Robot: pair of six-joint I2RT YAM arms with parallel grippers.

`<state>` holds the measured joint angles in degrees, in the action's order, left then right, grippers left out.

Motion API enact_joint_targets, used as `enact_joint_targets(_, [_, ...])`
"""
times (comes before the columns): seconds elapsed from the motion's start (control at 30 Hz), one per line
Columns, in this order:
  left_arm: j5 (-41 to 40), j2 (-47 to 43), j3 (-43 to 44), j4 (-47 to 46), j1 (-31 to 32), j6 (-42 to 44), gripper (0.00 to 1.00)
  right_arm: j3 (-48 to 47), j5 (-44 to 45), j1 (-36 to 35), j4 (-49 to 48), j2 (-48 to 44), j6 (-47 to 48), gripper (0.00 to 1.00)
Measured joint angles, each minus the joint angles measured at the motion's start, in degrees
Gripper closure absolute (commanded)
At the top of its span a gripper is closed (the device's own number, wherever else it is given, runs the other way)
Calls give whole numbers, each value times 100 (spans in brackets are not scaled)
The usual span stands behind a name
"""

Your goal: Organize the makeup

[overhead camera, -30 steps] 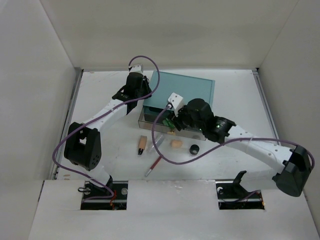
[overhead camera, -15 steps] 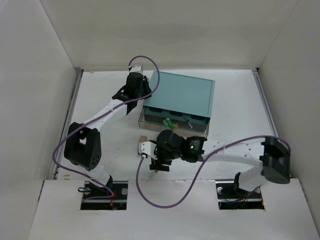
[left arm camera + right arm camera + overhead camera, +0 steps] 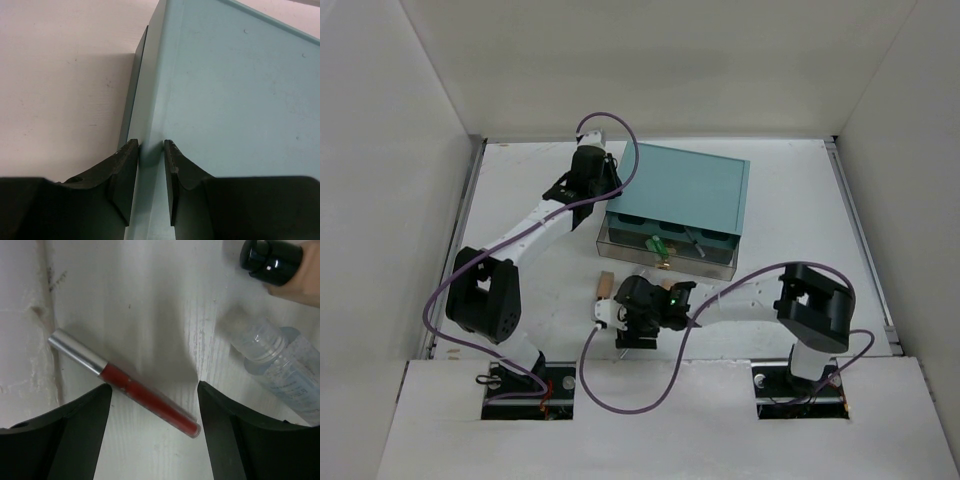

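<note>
In the right wrist view the red pencil (image 3: 145, 395) with a silver cap lies on the table between my right gripper's (image 3: 154, 390) open fingers, apart from both. The clear tube (image 3: 282, 367) and the black-capped tan tube (image 3: 272, 260) lie just beyond it. From above, the right gripper (image 3: 634, 325) hangs low beside the tan tube (image 3: 605, 287). Green tubes (image 3: 657, 245) lie in the clear drawer (image 3: 620, 240). My left gripper (image 3: 151, 145) is open at the left edge of the teal box (image 3: 235, 90). The sponge and the jar are hidden.
The teal box (image 3: 685, 185) stands at the table's middle back with its drawer pulled out toward me. The right arm's purple cable (image 3: 620, 400) loops down over the front ledge. White walls enclose the table on three sides.
The right arm has swung from the drawer down to the front of the table and now sits over the red pencil. The left arm has not moved.
</note>
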<state>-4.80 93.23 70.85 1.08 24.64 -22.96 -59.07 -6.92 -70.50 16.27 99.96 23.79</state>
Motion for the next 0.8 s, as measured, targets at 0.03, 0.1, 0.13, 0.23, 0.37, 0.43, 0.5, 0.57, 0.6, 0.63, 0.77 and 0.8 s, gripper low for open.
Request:
enact_joint_targets(0.03, [2, 0, -2, 0, 0, 0, 76, 26, 59, -9, -98, 61, -15, 29])
enact_joint_targets(0.1, [0, 0, -2, 0, 0, 0, 76, 57, 205, -42, -348, 85, 4, 41])
enact_joint_targets(0.13, [2, 0, -4, -2, 0, 0, 76, 76, 271, -74, -474, 101, 2, 47])
enact_joint_targets(0.23, [2, 0, -11, -9, 0, -2, 76, 166, 437, -203, -743, 122, 17, 85])
enact_joint_targets(0.37, [0, -2, -11, -9, 0, -2, 76, 304, 660, -282, -807, -7, -42, 95])
enact_joint_targets(0.43, [2, -4, -11, -9, 0, -2, 76, 393, 739, -282, -730, -256, -92, 97])
enact_joint_targets(0.5, [0, -9, -13, -9, 0, -4, 76, 437, 807, -264, -667, -704, -146, 99])
enact_joint_targets(0.57, [0, -17, -37, -33, 0, -4, 76, 437, 872, -216, -695, -1272, -179, 100])
enact_joint_targets(0.6, [0, -22, -46, -42, 0, -4, 76, 435, 909, -188, -737, -1591, -197, 100])
enact_joint_targets(0.63, [0, -26, -57, -57, 0, -4, 76, 426, 951, -151, -778, -1882, -212, 100])
enact_joint_targets(0.77, [0, -31, -74, -81, 0, -9, 76, 240, 1113, 273, -1001, -2796, -221, 100])
enact_joint_targets(0.8, [0, -31, -76, -83, 0, -9, 76, 184, 1152, 439, -1091, -2896, -227, 100])
